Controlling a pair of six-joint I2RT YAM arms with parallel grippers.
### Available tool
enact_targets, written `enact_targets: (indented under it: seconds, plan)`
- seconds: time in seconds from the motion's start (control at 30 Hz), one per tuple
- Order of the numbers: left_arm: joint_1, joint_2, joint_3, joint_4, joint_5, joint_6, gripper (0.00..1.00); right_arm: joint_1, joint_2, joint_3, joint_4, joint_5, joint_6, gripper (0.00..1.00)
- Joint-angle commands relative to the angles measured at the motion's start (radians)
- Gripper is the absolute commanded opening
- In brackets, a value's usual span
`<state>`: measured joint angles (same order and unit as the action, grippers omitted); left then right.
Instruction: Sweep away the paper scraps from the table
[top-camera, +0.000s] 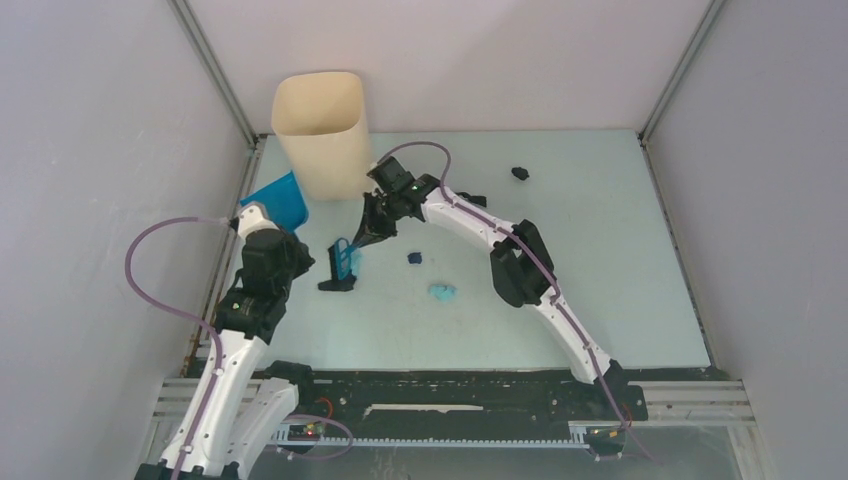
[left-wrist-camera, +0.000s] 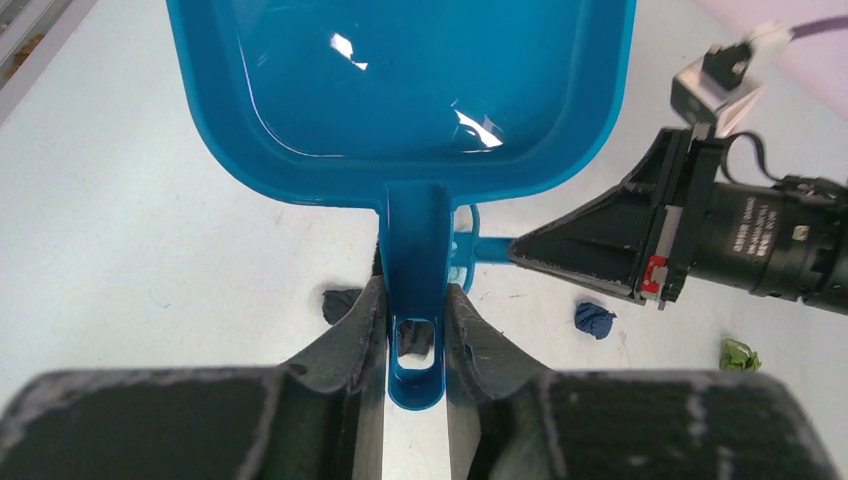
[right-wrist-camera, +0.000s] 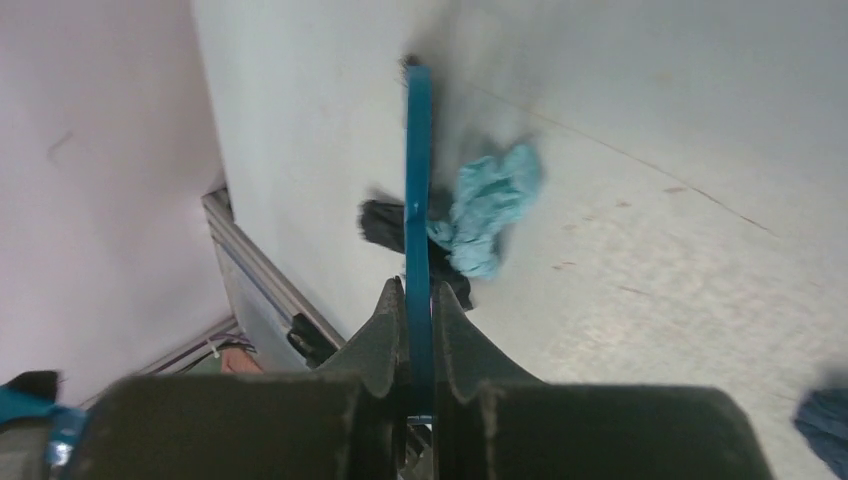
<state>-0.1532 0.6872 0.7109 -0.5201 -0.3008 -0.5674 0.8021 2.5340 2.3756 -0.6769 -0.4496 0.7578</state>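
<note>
The dustpan (left-wrist-camera: 400, 80) is cut off at the top of the left wrist view, its handle clamped tight in the left jaws, half hiding a dark scrap (left-wrist-camera: 340, 303). The right jaws, arm bent leftward over the worktop (top-camera: 600, 260), pinch the brush (top-camera: 343, 262) handle, a blurred light blue scrap (right-wrist-camera: 490, 205) beside it; a black scrap (top-camera: 520, 173) lies far back, well apart.

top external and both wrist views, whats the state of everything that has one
dustpan, empty inside, handle clamped in the left gripper
brush, handle clamped in the right gripper, bristle end down at the table
left gripper, shut on dustpan
right gripper, shut on brush
bin, upright, open top
paper scraps, loose on the table, none in the dustpan
</note>
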Motion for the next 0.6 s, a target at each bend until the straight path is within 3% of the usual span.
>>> enact_targets:
  seconds: [0.0,0.23,0.57]
  plan:
    - [0.016,-0.006,0.047,0.030,0.012,0.010,0.00,-0.019,-0.100,-0.100,-0.020,0.039,0.003,0.00]
    - [0.025,-0.022,0.041,0.042,0.024,0.009,0.00,-0.063,-0.320,-0.408,-0.017,0.049,-0.081,0.00]
    - [0.027,-0.045,0.032,0.053,0.035,0.004,0.00,-0.222,-0.694,-0.890,-0.029,0.152,-0.281,0.00]
